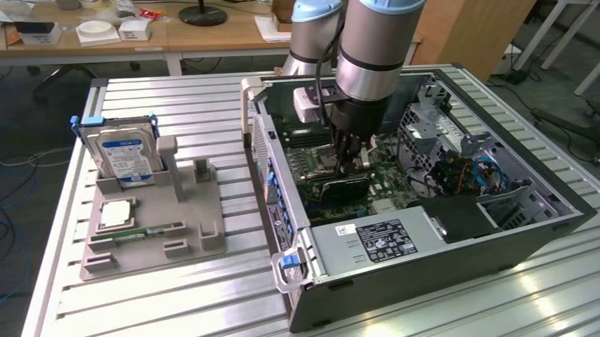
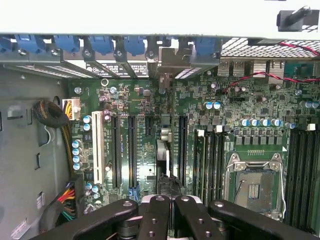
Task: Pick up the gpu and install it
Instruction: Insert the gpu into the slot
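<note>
One open computer case [image 1: 525, 232] holds one motherboard [image 2: 145, 145]; the gripper [image 1: 349, 167], jaws closed together, is empty above one graphics card [image 1: 339, 187].

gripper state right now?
Gripper: shut and empty above the thin flat black gpu card, standing on edge over the green motherboard inside the open case.

The arm comes in from about twelve o'clock in the exterior view, its thick grey segment angled slightly and its wrist pointing straight down. Below the wrist hangs the end effector [image 1: 349, 165], held vertical with its dark fingers [image 1: 343, 151] reaching downward. In the wrist view the end effector [image 2: 167, 200] has its two black fingers [image 2: 156, 215] pressed close together, shut, with linkage arms spreading to either side.
</note>
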Controlling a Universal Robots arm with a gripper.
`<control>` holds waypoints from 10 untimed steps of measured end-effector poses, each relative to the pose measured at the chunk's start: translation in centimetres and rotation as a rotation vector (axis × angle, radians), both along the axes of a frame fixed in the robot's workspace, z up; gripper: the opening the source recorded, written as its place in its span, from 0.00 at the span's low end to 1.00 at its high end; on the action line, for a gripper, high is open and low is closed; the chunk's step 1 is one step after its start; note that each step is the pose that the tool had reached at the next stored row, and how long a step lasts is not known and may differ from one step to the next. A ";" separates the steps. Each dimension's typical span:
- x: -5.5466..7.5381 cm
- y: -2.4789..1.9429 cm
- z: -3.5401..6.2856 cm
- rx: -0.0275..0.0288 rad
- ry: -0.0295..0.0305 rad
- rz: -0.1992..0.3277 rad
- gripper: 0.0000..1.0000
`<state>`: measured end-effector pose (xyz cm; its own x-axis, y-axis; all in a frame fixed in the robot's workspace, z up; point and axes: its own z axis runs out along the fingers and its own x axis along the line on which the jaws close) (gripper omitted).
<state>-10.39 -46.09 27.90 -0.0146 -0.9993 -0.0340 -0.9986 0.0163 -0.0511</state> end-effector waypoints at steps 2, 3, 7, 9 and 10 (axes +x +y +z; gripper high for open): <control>0.0 0.00 0.00 -0.0001 0.0000 0.000 0.10; -0.2 0.00 0.01 -0.0002 0.0000 0.000 0.10; -1.1 0.00 -0.01 -0.0001 0.0000 0.000 0.10; -1.3 0.04 -0.01 -0.0006 0.0000 0.000 0.10; -1.4 0.10 -0.01 -0.0018 0.0000 0.000 0.10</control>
<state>-11.77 -45.99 27.89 -0.0147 -0.9994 -0.0322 -0.9986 0.0163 -0.0511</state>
